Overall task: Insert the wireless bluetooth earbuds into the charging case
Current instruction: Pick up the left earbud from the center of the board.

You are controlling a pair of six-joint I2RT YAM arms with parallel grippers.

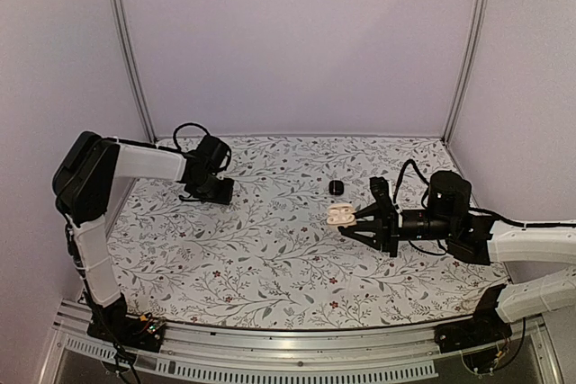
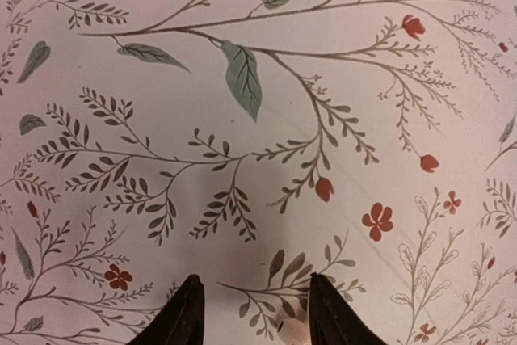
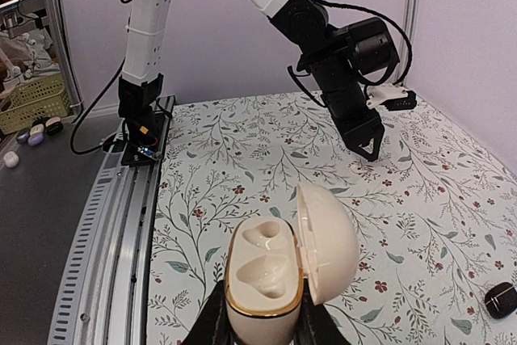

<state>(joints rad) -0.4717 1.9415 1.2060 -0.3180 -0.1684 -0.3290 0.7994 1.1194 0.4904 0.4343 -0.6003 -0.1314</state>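
The right gripper (image 3: 262, 330) pinches a cream charging case (image 3: 262, 280) by its lower body, one finger on each side, and holds it well above the cloth. The case is open. Its lid (image 3: 327, 236) stands upright on the hinge at 12 o'clock of the two moulded wells (image 3: 262, 260), which show bare cream plastic. In the right wrist view that raised lid stands between the wells and a small black case (image 1: 336, 187), which lies closed on the cloth at 4 o'clock of the held one. From above, the black case is near the cream one, at its 11 o'clock, and not touching it.

The left gripper (image 2: 257, 321) points down at the cloth with its dark fingertips (image 2: 184, 313) spread, and only printed fabric shows in the gap. From above it is well apart from the black case, at that case's 9 o'clock.

Counted: two arms, two grippers, two cases (one cream, one black) and two wells.

The table wears a white cloth (image 1: 270, 258) printed with grey-green twigs, leaves and small red flowers. An aluminium rail (image 1: 297, 348) runs along the near edge at 6 o'clock. Pale lilac walls (image 1: 297, 42) close the back and sides, with a metal upright (image 1: 126, 42) at each rear corner. Beyond the table, the right wrist view catches a yellowish basket (image 3: 32, 98) on a dark bench.
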